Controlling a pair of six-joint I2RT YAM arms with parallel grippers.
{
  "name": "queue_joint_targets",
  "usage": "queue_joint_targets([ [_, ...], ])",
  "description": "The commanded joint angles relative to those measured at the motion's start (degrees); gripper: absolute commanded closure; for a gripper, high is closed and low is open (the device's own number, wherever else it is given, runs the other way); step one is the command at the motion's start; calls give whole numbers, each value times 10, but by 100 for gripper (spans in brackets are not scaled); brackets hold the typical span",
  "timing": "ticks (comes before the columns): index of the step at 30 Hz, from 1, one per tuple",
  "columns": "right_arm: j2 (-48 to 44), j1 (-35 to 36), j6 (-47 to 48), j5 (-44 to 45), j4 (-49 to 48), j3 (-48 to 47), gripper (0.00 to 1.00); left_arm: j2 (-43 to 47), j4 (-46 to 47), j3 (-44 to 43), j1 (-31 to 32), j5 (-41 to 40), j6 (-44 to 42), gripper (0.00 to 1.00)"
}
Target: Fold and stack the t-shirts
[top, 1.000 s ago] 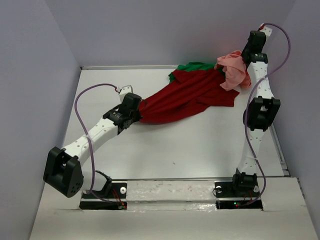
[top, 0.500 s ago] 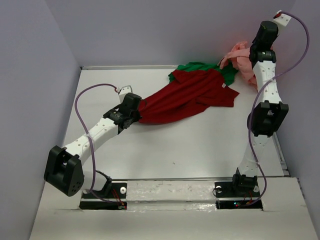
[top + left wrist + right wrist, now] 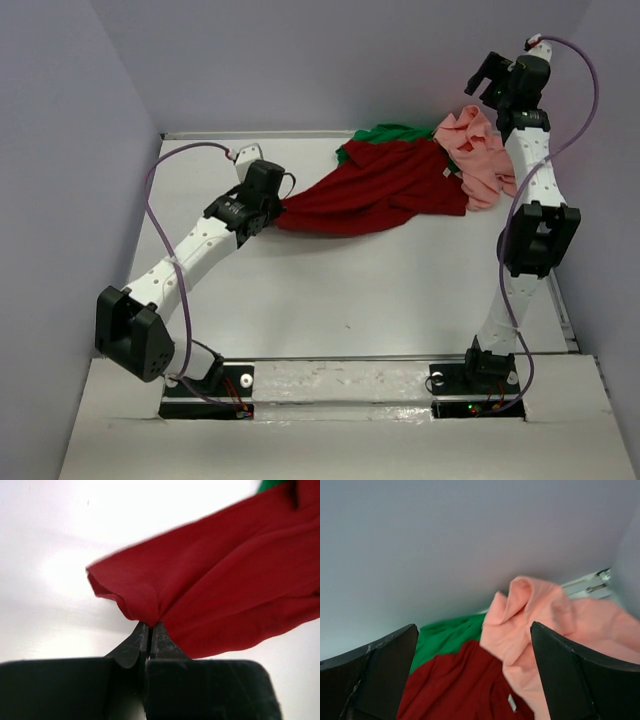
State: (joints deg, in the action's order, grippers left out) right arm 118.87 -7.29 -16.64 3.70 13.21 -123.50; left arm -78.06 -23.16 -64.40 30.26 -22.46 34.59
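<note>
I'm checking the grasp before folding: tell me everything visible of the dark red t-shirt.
The dark red t-shirt is soft plain cloth, creased and drawn out lengthwise across the far half of the table. Its left end is pinched in the shut left gripper, bunching there. Its far edge lies over the green t-shirt; the salmon pink t-shirt overlaps its right end.

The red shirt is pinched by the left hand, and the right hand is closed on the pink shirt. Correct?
No: the right hand is open above the pink shirt, as the right wrist view shows. The left hand does pinch the red shirt.
</note>
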Motion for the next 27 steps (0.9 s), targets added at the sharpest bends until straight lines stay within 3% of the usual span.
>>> queue_joint_targets([
  [1,36,10,-38,-137,30,10,0,-2,-16,-118,-3,-51,-9,100],
  [4,65,24,-38,-173,40,8,0,-5,-25,-200,-3,-72,-20,100],
  [10,145,45,-29,-214,84,-67,0,33,-49,-328,-7,-196,-50,100],
  [15,196,65,-29,-219,102,-108,0,45,-93,-396,-23,-235,-68,100],
  [27,266,128,-40,-248,110,-129,0,85,-117,-403,-95,-254,-98,100],
])
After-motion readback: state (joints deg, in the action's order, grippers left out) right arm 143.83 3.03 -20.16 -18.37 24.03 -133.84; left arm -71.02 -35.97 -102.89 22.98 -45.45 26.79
